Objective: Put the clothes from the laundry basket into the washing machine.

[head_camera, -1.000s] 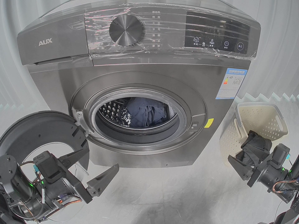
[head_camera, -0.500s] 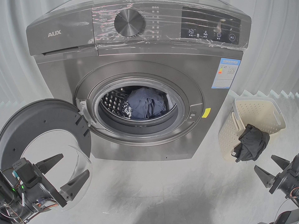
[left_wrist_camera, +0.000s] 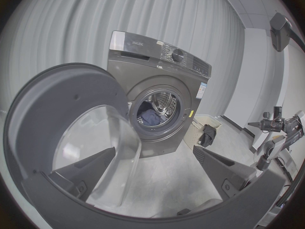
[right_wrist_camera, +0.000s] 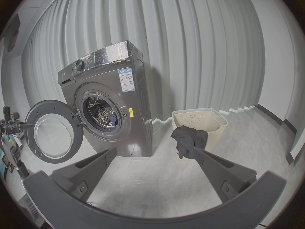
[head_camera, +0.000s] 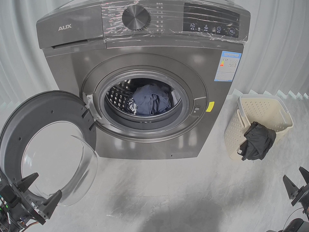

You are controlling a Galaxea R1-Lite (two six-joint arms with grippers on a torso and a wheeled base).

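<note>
Left gripper [head_camera: 45, 186]: spread wide, empty, before the door.
Door [head_camera: 42, 113]: swung fully open, left of the opening.
Washing machine [head_camera: 145, 49]: blue garment [head_camera: 149, 100] in drum [head_camera: 118, 98].
Laundry basket [head_camera: 268, 108]: right of machine; black garment [head_camera: 257, 142] draped lengthwise down over near rim.
Right gripper [head_camera: 294, 175]: spread, empty.

The left claw [head_camera: 47, 183] has two matte dark grey fingers [left_wrist_camera: 85, 167], wedge-shaped and tapering to blunt points. Each has a finely ribbed inner pad [left_wrist_camera: 199, 154] and a round screw [left_wrist_camera: 227, 187] near its base. Behind it sits a black boxy wrist [head_camera: 9, 198] with thin white and orange cables [head_camera: 27, 224] and a small green light [head_camera: 2, 207]. The right claw [head_camera: 293, 174] is the same dark grey; its arm [left_wrist_camera: 279, 140] is pale silver with black joints.
</note>
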